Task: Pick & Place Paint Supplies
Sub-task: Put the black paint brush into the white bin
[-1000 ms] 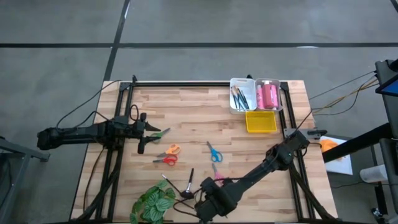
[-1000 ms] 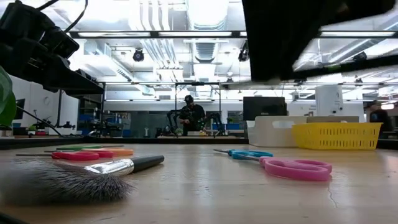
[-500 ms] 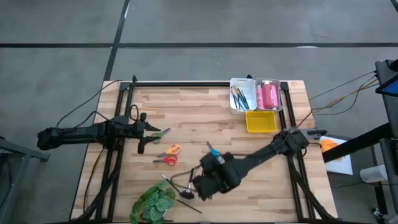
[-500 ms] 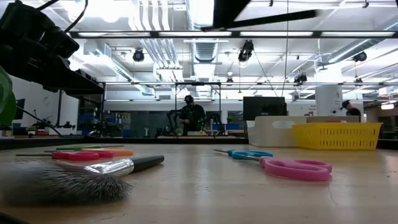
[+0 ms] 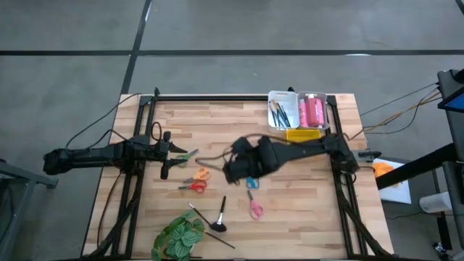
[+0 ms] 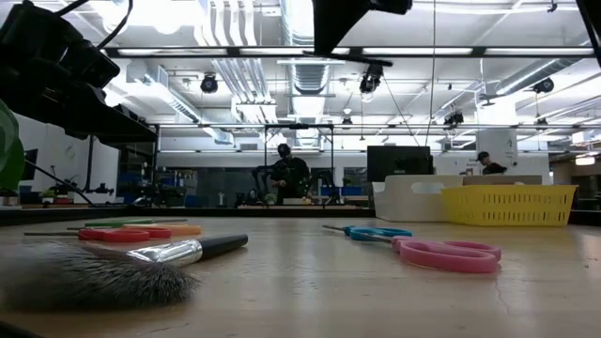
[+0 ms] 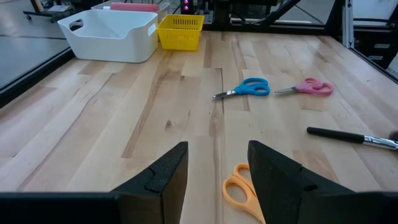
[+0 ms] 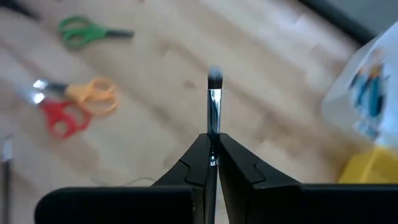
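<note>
Both arms were matte black, built of slim tubular links joined by chunkier, rounded joint housings. The left arm was a straight dark bar with a thin black cable looping above its wrist. The right arm thickened into a bulky wrist block, and a thin dark wire trailed from it. Each gripper carried 2 black fingers: the left fingers were broad, angular and faceted; the right fingers were wedge-shaped with stepped inner edges.

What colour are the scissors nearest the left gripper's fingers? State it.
Green handles, clearest in the right wrist view.
</note>
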